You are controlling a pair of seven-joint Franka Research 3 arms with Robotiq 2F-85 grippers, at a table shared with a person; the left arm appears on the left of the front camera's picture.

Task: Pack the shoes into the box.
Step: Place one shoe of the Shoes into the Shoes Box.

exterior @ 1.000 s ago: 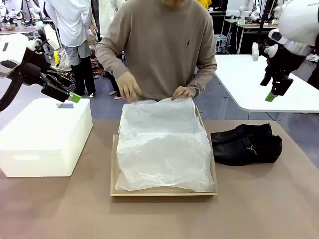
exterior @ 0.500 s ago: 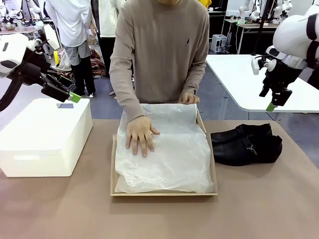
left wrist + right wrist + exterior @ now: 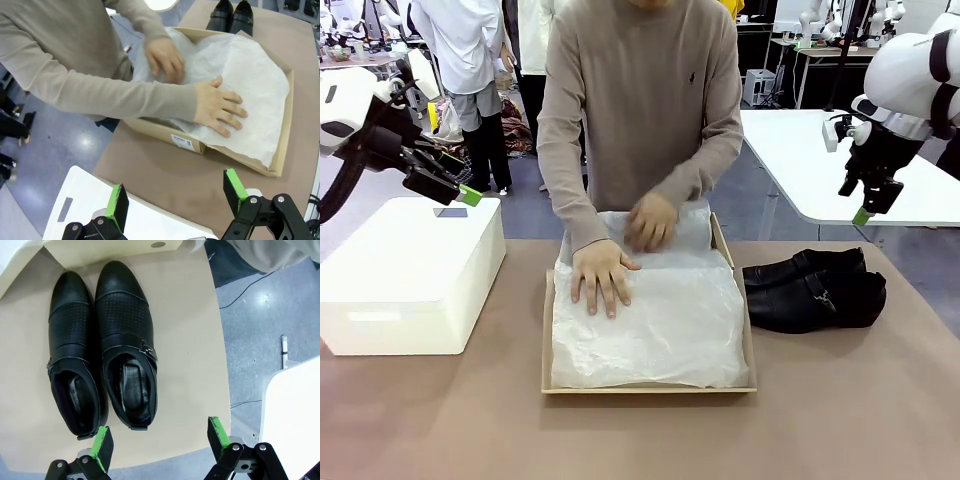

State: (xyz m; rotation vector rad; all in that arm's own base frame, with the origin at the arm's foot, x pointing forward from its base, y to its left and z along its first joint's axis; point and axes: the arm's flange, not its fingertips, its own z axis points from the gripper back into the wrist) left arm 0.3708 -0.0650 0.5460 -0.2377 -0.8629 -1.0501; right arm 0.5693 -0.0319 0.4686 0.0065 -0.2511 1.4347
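So the person across the counter [image 3: 840,420] has both hands in the box [image 3: 548,335]: one hand [image 3: 602,277] is pressed flat on the tissue paper [image 3: 665,335], fingers fanned out and the arm reaching straight down to it, and the other hand [image 3: 651,221] is curled over the crumpled paper up at the far end of the box, right next to the first one. The box sits open in the middle of the counter, and all I can see in it is that white tissue, covering pretty much the whole bottom and spilling a bit over the far edge. The shoes [image 3: 815,288] are out on the counter just off the box's right side, side by side and touching, upright with the openings up and the toes pointing at the box. Neither robot arm is touching anything. The left claw [image 3: 468,195] hangs up in the air over the far edge of the white plastic box [image 3: 410,280], fingers spread wide with nothing between them. The right claw [image 3: 863,214] is held high beyond the shoes, tips pointing down, and its own camera shows it spread open too, looking straight down at the pair.
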